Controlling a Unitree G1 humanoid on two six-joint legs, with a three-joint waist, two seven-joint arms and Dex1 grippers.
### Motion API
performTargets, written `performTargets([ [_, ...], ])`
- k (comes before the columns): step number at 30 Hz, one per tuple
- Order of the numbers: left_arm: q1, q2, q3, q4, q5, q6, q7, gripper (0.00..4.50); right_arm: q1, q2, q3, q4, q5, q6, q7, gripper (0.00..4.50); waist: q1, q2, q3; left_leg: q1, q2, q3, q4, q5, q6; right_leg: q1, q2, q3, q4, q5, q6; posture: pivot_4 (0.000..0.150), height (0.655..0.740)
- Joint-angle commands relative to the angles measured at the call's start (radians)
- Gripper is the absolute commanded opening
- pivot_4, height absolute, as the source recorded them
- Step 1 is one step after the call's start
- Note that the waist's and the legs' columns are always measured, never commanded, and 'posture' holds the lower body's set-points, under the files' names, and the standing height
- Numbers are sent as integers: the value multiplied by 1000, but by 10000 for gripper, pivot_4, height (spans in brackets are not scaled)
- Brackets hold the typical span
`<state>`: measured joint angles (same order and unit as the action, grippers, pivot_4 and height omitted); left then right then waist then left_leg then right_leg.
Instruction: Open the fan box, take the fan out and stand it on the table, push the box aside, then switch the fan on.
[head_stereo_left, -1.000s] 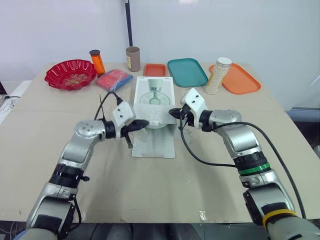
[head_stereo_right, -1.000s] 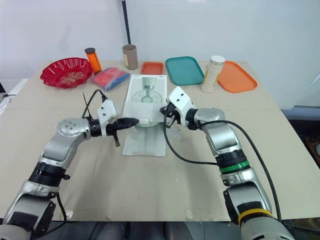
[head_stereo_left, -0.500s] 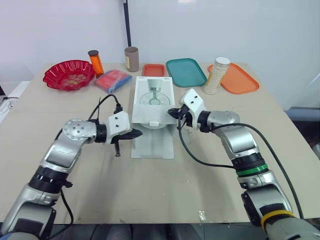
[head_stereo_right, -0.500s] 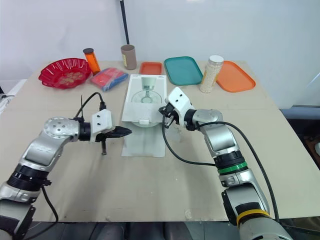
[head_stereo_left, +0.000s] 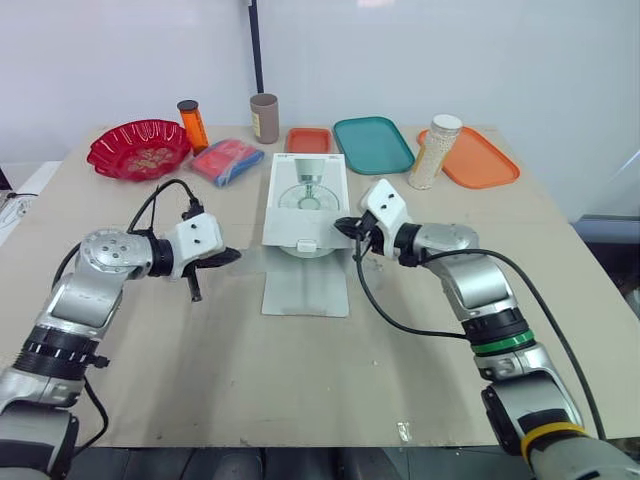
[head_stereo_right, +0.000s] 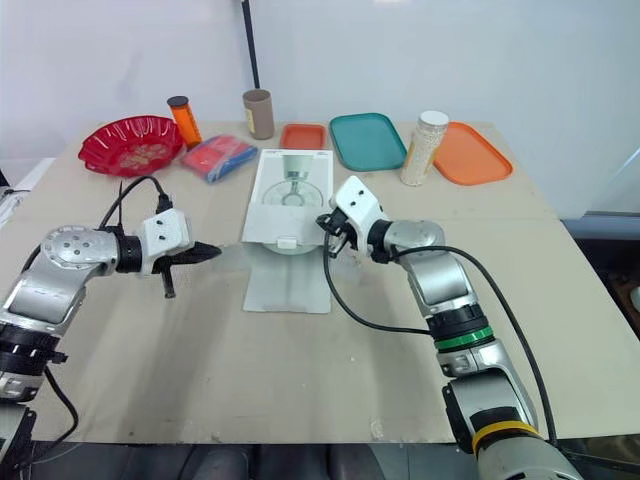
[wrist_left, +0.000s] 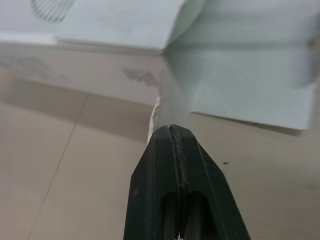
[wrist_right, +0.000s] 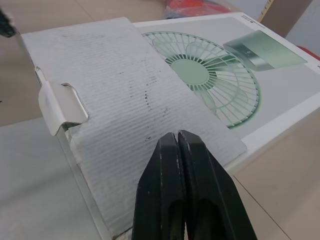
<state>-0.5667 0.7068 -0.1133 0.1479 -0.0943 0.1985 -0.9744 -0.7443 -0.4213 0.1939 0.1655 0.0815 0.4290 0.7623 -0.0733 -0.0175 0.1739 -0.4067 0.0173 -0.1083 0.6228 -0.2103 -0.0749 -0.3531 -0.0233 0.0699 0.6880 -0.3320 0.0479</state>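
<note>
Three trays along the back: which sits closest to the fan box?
The small red-orange tray, just behind the fan box's far end. The teal tray and the big orange tray lie further to the right.

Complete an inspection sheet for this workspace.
Surface: tan table, no spill seen.
Job's things: fan box flat mid-table, front flap open; fan not out.
Clutter: red bowl, orange bottle, brown cup, red packet, small orange tray, teal tray, jar, large orange tray, far side.
Grippers: left gripper shut, apart from box; right gripper shut at box's right edge.
Cables: black cable looping off each wrist.
Surroundings: white wall, black pole.
</note>
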Motion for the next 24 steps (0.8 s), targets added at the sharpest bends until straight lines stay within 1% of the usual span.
performTargets([
  [1,-14,-75,46,33,-26,7,88,0,27,-7,24,15,-11,24,23,539,-1,0,0,0,0,0,0,0,0,0,0,0,0,0,0,1500,7400],
  [6,-1,-183,96,53,-67,35,189,0,31,-18,22,0,-10,35,30,539,-1,0,0,0,0,0,0,0,0,0,0,0,0,0,0,1500,7400],
  [11,11,-236,144,40,-107,67,258,0,36,-27,20,-16,-7,46,36,539,0,0,0,0,0,0,0,0,0,0,0,0,0,0,0,1500,7400],
  [16,49,-277,159,1,-168,100,248,0,43,-31,24,-28,-10,58,41,539,-1,0,0,0,0,0,0,0,0,0,-1,0,0,0,0,1500,7400],
  [24,40,-333,132,38,-186,96,247,0,47,-45,25,-35,-10,67,53,539,1,-1,0,0,0,0,1,0,0,0,-1,0,0,0,0,1500,7400],
])
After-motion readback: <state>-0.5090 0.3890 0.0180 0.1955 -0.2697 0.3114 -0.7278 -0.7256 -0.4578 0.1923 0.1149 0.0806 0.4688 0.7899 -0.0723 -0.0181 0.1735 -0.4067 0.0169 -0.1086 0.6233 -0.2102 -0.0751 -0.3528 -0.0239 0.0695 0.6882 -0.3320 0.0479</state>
